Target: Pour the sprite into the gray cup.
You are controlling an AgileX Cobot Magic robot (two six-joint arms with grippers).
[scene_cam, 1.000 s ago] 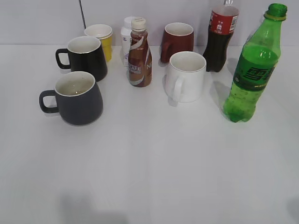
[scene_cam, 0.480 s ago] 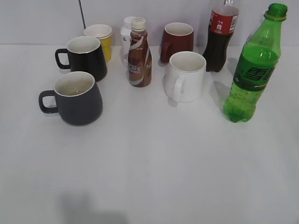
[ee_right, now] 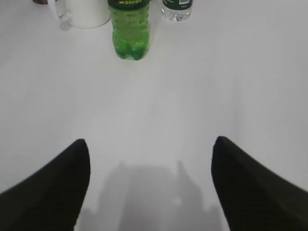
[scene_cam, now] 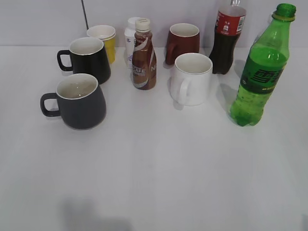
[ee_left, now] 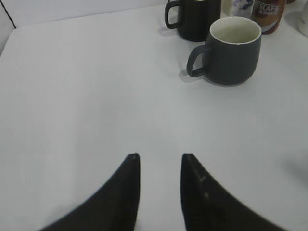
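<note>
The sprite (scene_cam: 260, 72), a tall green bottle with its cap on, stands upright at the right of the table; its lower part also shows in the right wrist view (ee_right: 129, 29). The gray cup (scene_cam: 82, 101) stands upright at the left, handle pointing left, and shows in the left wrist view (ee_left: 233, 53). My left gripper (ee_left: 160, 156) is open with a narrow gap and empty, well short of the gray cup. My right gripper (ee_right: 151, 142) is wide open and empty, well short of the sprite. Neither gripper shows in the exterior view.
A black mug (scene_cam: 89, 57), yellow cup (scene_cam: 106, 41), brown coffee bottle (scene_cam: 143, 55), maroon mug (scene_cam: 183, 42), white mug (scene_cam: 191, 79) and cola bottle (scene_cam: 227, 38) stand at the back. A small clear water bottle (ee_right: 177, 9) stands behind the sprite.
</note>
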